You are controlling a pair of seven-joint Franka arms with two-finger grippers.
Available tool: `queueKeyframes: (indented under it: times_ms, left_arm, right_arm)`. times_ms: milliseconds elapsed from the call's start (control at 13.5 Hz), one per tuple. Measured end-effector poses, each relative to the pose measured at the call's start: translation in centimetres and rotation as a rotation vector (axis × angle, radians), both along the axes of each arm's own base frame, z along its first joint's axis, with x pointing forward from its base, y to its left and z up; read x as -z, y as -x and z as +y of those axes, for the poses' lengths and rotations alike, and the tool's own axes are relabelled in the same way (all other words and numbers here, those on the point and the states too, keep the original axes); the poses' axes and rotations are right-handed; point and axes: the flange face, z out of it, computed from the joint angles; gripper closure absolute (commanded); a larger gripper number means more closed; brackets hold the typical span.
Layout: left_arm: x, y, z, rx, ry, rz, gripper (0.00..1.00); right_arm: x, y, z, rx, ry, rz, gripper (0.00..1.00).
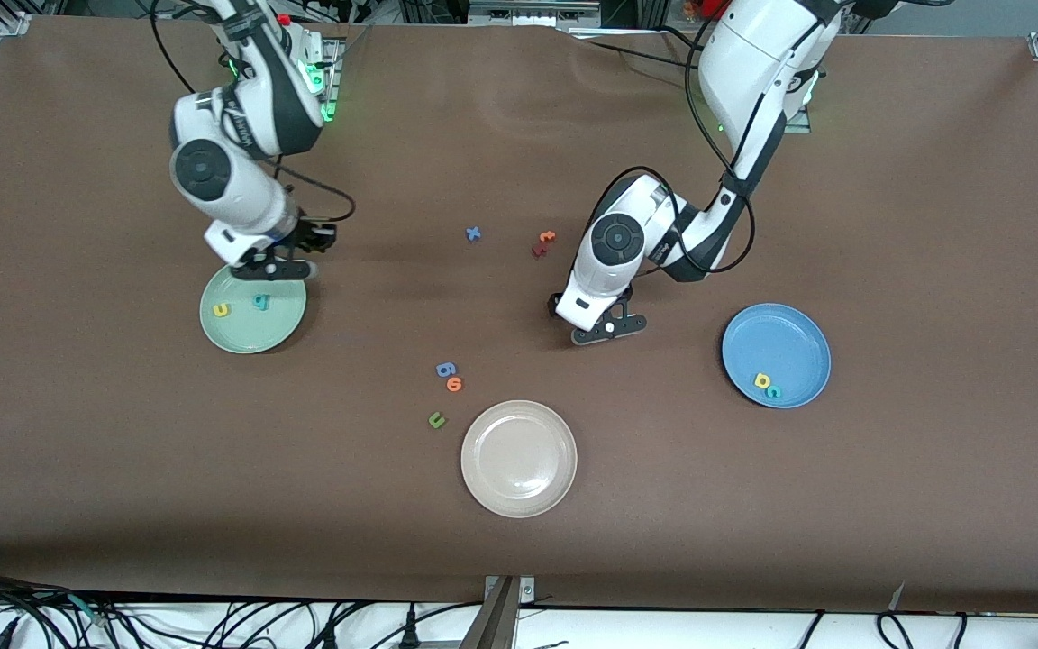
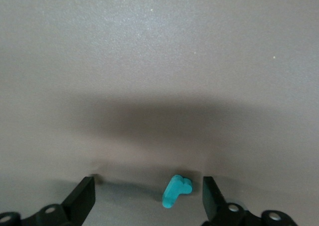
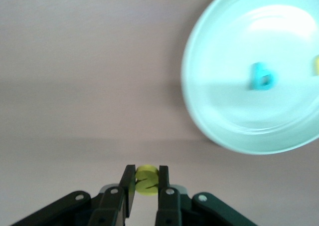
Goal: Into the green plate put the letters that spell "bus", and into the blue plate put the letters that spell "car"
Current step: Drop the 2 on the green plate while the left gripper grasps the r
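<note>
Already the green plate point(image 1: 253, 313) holds yellow "u" point(image 1: 222, 310) and teal "b" point(image 1: 260, 302); the right gripper point(image 3: 144, 182), just beside its rim, pinches the yellow "s" point(image 3: 146, 180). The blue plate point(image 1: 776, 354) has yellow "a" point(image 1: 761, 380) and teal "c" point(image 1: 774, 391); the left gripper point(image 2: 149, 196) stands wide around the teal "r" point(image 2: 175, 190) on the table.

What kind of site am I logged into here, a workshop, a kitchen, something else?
Most likely a robotics lab bench: a brown-covered table framed in aluminium rails, loose cables along its near edge, and sorting props such as foam letters beside a cream-white plate.
</note>
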Motion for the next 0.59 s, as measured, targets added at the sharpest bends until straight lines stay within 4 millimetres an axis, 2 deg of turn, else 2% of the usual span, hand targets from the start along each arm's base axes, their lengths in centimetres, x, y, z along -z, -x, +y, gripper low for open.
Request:
queueKeyframes:
  times_ms: [222, 297, 445, 519, 593]
  left_arm:
    - [0.1, 0.0, 0.0, -0.014, 0.004, 0.007, 0.15]
    - [0.2, 0.1, 0.0, -0.028, 0.011, 0.014, 0.21]
    - [0.1, 0.0, -0.1, -0.058, 0.03, 0.028, 0.3]
    - [0.0, -0.1, -0.2, -0.063, 0.035, 0.028, 0.34]
    - [-0.1, -0.1, -0.2, -0.066, 0.037, 0.027, 0.39]
  right_arm:
    - [2.2, -1.2, -6.1, -0.032, -0.002, 0.017, 0.94]
    - [3.5, -1.4, -7.3, -0.036, 0.005, 0.018, 0.94]
    - [6.0, -1.5, -7.8, -0.043, 0.021, 0.018, 0.92]
    - [6.9, -1.6, -7.8, -0.046, 0.027, 0.015, 0.75]
    - [7.4, -1.6, -7.7, -0.049, 0.031, 0.012, 0.35]
